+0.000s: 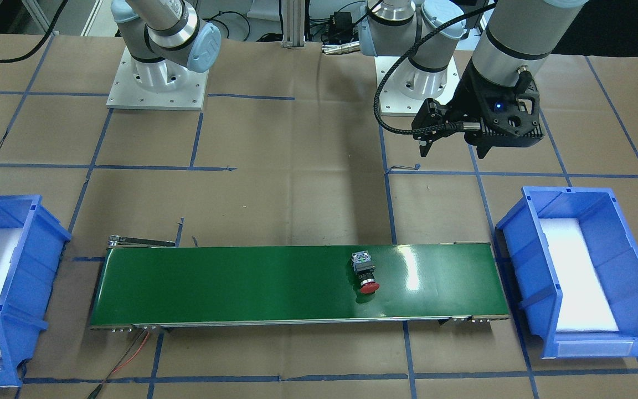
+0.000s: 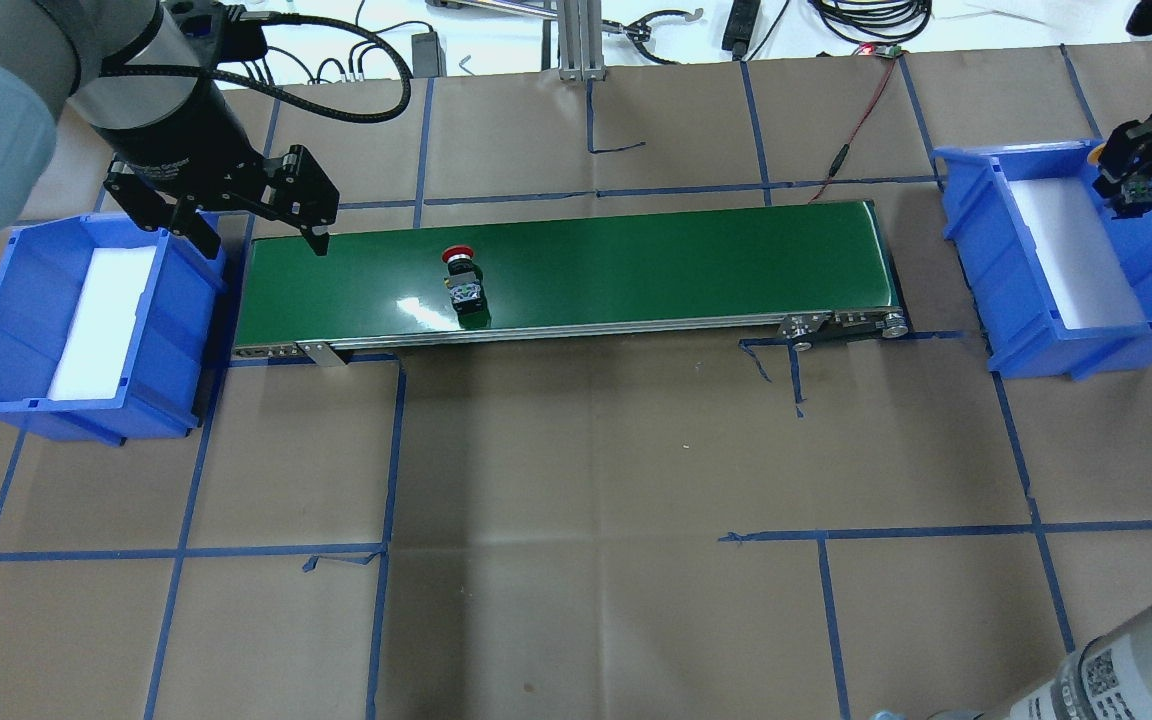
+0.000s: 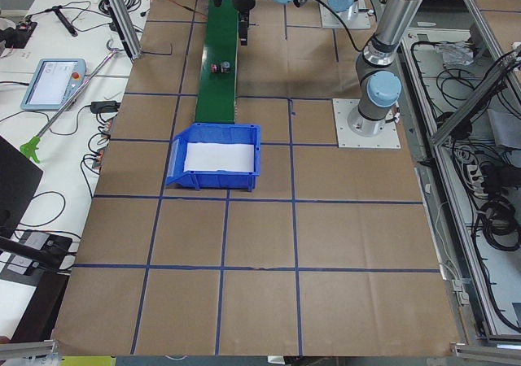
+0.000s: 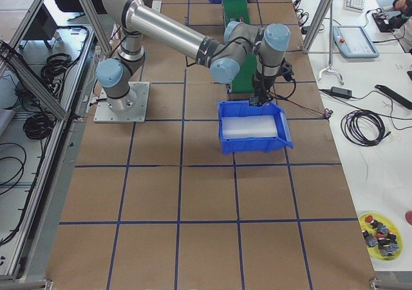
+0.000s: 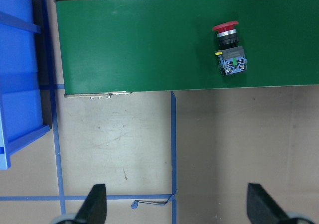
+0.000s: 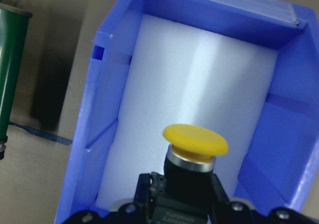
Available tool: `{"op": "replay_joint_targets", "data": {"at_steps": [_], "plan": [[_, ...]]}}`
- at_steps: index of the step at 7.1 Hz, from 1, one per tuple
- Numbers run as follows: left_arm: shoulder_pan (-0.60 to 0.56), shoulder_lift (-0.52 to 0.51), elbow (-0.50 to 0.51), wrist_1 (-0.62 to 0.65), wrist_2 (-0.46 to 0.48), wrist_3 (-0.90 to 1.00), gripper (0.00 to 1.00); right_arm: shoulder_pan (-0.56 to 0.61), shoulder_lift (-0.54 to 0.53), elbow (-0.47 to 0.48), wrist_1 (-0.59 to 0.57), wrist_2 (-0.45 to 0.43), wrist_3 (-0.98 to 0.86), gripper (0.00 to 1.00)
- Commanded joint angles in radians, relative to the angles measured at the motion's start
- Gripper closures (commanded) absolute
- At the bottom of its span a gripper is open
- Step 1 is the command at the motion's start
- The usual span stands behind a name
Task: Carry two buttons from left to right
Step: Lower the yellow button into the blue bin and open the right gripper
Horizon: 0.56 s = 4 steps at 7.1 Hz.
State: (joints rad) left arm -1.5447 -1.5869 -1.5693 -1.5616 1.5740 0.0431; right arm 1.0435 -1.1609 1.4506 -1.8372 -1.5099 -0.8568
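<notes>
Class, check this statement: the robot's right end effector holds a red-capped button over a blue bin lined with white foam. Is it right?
Not quite. The button in the right end effector has a yellow cap, not red; the right wrist view shows it. It is held over the blue bin lined with white foam. The red-capped button lies on the green belt.

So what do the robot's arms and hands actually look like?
The left arm and right arm are smooth silver-grey tubes with rounded joints and pale blue caps. The left hand and right hand are black and angular. A black braided cable runs to the left hand, whose body shows a small blue light.
</notes>
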Motion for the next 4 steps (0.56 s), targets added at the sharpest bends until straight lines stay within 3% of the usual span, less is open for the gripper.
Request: {"op": "replay_joint_targets", "data": {"at_steps": [1,4], "plan": [[0.000,-0.001,0.000,0.000,0.000,-0.002,0.00,-0.033,0.007,0.149,-0.165,0.039,-0.065,1.00],[0.000,-0.004,0.003,0.000,0.000,-0.005,0.00,-0.033,0.013,0.257,-0.299,0.039,-0.077,0.99]]}}
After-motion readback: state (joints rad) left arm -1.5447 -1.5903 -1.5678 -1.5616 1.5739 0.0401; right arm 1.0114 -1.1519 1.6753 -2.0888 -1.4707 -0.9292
